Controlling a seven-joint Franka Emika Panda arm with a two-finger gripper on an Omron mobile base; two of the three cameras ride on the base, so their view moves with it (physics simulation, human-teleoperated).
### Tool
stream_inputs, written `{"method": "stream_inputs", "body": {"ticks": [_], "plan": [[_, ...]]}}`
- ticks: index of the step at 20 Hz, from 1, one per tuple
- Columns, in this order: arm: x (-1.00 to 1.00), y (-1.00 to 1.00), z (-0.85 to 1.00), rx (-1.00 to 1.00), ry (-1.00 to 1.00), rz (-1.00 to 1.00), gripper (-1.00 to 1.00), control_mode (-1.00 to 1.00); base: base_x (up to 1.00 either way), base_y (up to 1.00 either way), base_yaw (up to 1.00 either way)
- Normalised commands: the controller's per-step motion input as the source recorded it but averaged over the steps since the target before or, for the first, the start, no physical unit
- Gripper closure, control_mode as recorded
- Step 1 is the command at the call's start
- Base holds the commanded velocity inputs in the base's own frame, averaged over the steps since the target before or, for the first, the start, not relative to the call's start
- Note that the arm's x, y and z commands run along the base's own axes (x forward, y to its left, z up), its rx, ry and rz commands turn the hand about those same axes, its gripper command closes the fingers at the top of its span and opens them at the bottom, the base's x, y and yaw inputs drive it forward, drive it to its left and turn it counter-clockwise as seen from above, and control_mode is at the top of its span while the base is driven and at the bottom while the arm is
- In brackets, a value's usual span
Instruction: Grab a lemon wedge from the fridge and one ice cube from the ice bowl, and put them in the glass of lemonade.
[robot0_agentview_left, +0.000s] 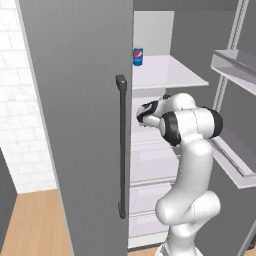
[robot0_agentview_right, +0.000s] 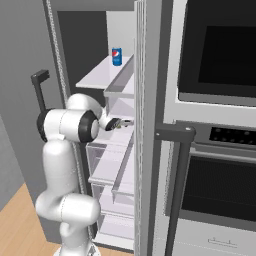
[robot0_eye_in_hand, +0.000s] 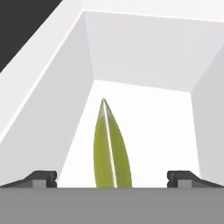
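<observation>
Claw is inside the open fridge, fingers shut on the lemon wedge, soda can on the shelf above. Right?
Not quite: the claw is open. In the hand view its fingertips stand wide apart, with the lemon wedge lying between them, ungripped. The rest holds: it is inside the open fridge, soda can on the shelf above.

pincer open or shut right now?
Open. In the hand view the pincer has its fingertips far apart on both sides of the lemon wedge, not touching it, inside the fridge.
</observation>
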Motion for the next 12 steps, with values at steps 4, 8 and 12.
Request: {"method": "stream_inputs", "body": {"ticks": [4,8,12], "plan": [[0.42,0.00,-0.17,0.00,0.00,0.03,-1.00,-1.00,0.00,0.00,0.00],[0.38,0.00,-0.22,0.00,0.00,0.03,-1.00,-1.00,0.00,0.00,0.00],[0.15,0.00,-0.30,0.00,0.00,0.01,-1.00,-1.00,0.00,0.00,0.00]]}}
